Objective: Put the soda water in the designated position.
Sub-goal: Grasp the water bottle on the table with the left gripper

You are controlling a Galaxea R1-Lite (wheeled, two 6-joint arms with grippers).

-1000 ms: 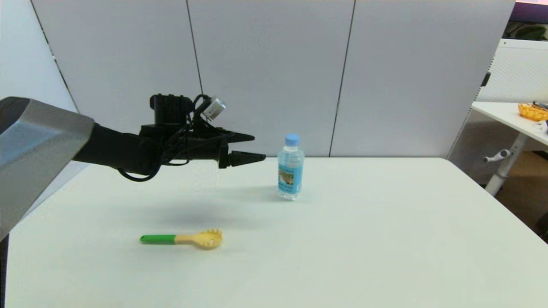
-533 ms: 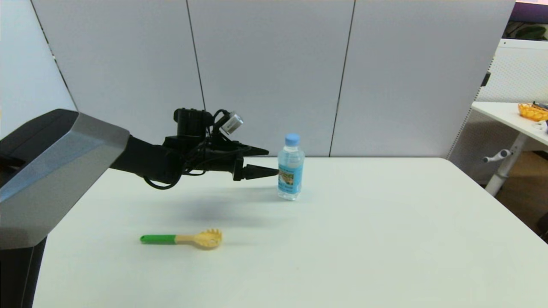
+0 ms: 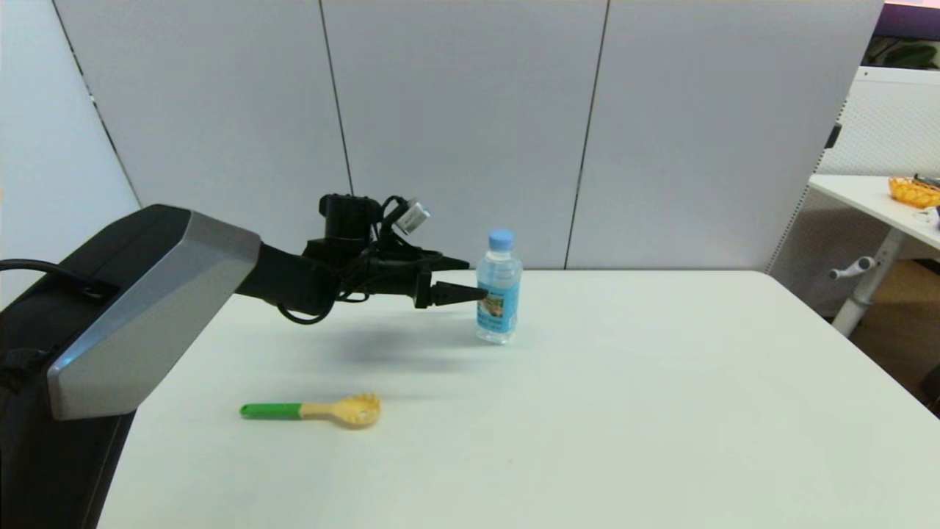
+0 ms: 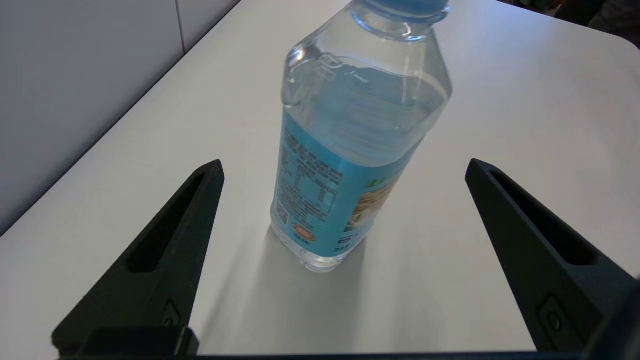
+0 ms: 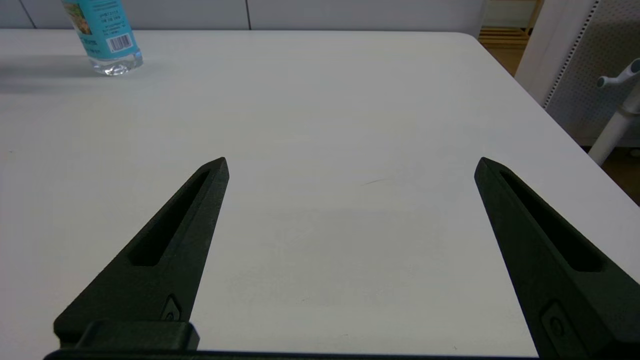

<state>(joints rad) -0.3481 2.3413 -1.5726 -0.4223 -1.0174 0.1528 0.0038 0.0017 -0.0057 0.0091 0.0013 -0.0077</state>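
The soda water [image 3: 499,288] is a small clear bottle with a light blue cap and blue label, upright near the table's far middle. My left gripper [image 3: 473,279] hangs level just left of it, open, its fingertips reaching the bottle's left side. In the left wrist view the soda water [image 4: 345,165] stands just ahead of the gap between my wide-spread fingers [image 4: 165,250], untouched. My right gripper [image 5: 350,165] is out of the head view; its wrist view shows it open over bare table, with the soda water [image 5: 102,40] far off.
A pasta spoon [image 3: 312,410] with a green handle and yellow head lies on the white table [image 3: 624,411] front left of the bottle. Grey partition panels stand behind the table. Another table with an orange basket [image 3: 913,191] is at the far right.
My left arm has reached forward and to the right, bringing its open fingers from well left of the bottle up to its left side. The bottle and spoon have not moved.
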